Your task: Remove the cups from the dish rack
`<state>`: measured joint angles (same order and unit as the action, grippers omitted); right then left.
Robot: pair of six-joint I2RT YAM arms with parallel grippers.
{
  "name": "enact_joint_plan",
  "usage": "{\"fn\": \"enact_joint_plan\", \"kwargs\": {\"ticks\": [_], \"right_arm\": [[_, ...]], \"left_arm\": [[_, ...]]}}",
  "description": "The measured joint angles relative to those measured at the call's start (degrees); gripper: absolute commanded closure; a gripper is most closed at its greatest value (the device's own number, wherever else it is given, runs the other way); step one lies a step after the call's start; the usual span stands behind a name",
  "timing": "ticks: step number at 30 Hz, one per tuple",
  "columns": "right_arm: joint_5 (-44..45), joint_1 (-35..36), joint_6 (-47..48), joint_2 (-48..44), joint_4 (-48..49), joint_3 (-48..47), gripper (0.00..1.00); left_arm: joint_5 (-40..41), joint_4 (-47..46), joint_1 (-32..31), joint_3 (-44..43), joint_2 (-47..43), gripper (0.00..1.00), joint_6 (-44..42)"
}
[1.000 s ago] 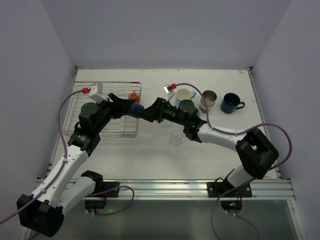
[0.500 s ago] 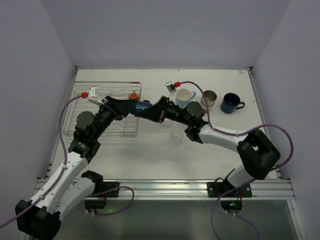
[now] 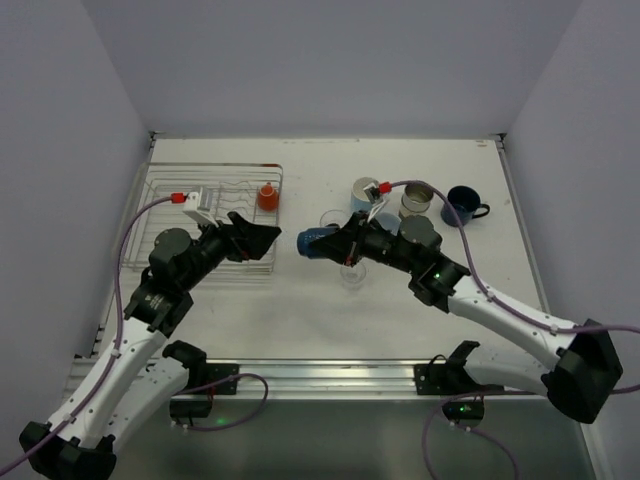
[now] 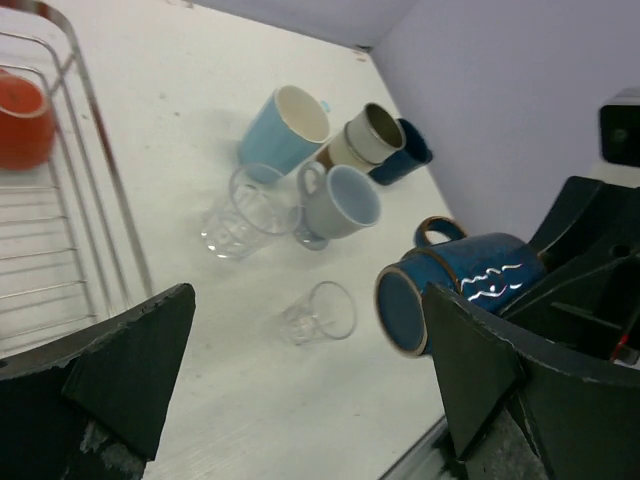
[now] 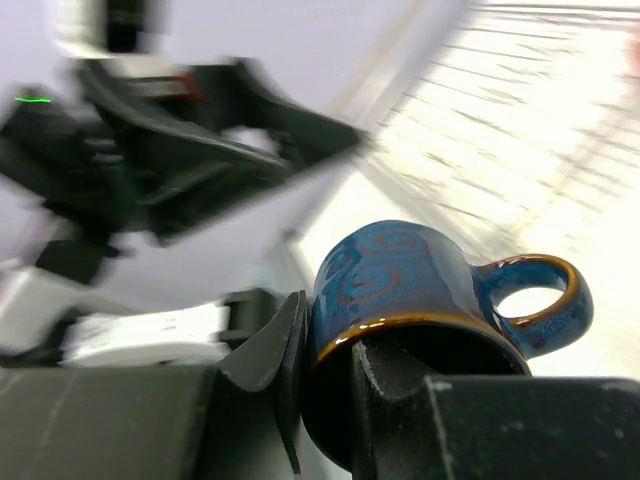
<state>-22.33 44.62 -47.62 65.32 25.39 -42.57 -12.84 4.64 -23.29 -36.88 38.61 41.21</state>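
Left end effector (image 3: 268,243): jaws spread wide with nothing between them. It sits at the right edge of the rack and points at the held mug, close to it but not touching.
Right end effector (image 5: 325,375): clamped on the wall of the dark blue glazed ceramic mug with a pale swirl pattern (image 5: 400,285), one finger inside the mouth and one outside.
Held mug: lifted clear of the white tabletop (image 3: 300,310) and lying sideways in the grip, base toward the left end effector. It hangs between the rack and the group of cups, outside the rack.
Rack: the large silver wire dish rack (image 3: 165,205) stands on the far left part of the tabletop.
Left in the rack: a small orange cup (image 3: 267,196) stands upright in the far right corner.
Cups on the tabletop: a light blue mug with a cream inside (image 4: 280,130), a metallic tumbler (image 4: 365,135) and a navy mug (image 3: 462,205) are grouped at the far right. A grey-blue mug (image 4: 345,200) sits just in front of them.
Glasses: a faceted clear glass (image 4: 240,210) stands beside the light blue mug. A smaller clear glass (image 3: 351,275) stands nearer the arms, below the held mug in the top view.
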Motion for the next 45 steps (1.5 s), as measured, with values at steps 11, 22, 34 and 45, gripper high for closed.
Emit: {"fn": "enact_joint_plan", "kwargs": {"ticks": [11, 22, 34, 45], "right_arm": [[24.68, -12.41, 16.98, -11.06, -49.75, -1.4, 1.0], [25.81, -12.96, 20.2, 8.7, -55.06, -1.49, 0.97], [27.41, -10.16, 20.76, 12.79, -53.94, -4.22, 0.42], [25.46, -9.68, 22.03, -4.87, -51.8, -3.78, 0.42]], "left_arm": [[5.9, 16.57, 0.0, -4.98, -3.45, 0.0, -19.61], [7.54, 17.38, 0.0, 0.13, -3.89, 0.0, -22.91], [9.73, 17.29, 0.09, 0.37, -0.61, 0.01, -23.39], [12.61, 13.86, 0.09, -4.17, 9.79, 0.17, -17.84]]}}
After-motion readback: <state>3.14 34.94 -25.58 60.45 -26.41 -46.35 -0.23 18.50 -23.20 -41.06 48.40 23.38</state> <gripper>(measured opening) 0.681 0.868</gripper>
